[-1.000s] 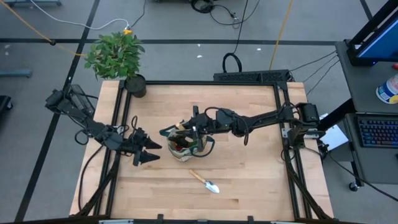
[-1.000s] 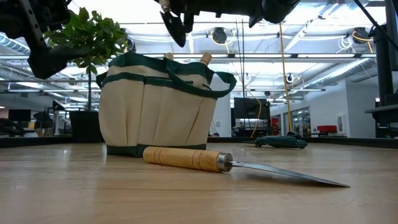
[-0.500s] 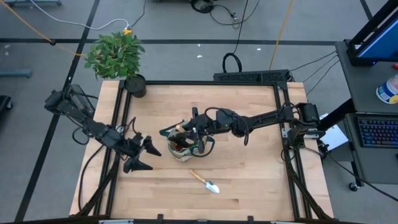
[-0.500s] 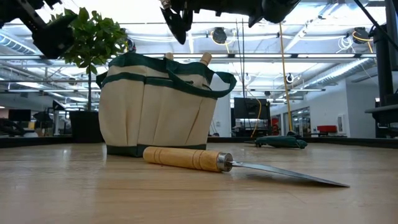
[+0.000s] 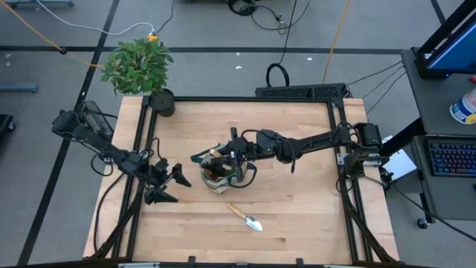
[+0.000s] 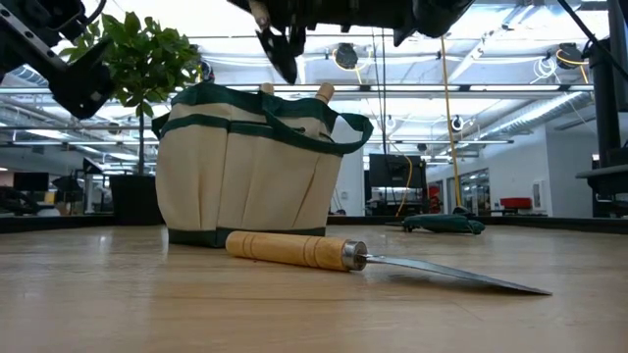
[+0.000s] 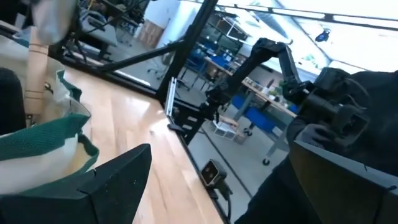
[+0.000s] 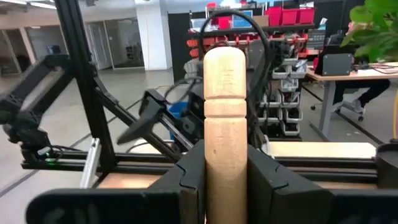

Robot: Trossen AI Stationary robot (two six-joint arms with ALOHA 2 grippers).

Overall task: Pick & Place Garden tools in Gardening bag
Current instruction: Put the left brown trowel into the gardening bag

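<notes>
my right pincer (image 5: 232, 152) stood over the small round beige canvas bag with dark green trim (image 5: 223, 175) near the middle of the light wooden tabletop (image 5: 297, 193). in the right wrist view its two dark fingers (image 8: 186, 180) were closed on the round wooden handle of a garden tool (image 8: 225, 118), which stood upright between them; the metal end was hidden, so i could not tell which tool it was. other wooden handles (image 6: 324, 93) showed above the rim of the bag.

my left pincer (image 5: 169, 186) waited just beside the bag on its left, fingers spread wide and holding nothing.

i judged that the step in hand was to place this tool in the bag. the next move called for lowering it straight inside the rim and then opening the fingers, without catching the loop handles.

one wooden-handled metal trowel (image 5: 245, 216) lay flat on the tabletop in front of the bag, apart from it, not yet picked.
</notes>
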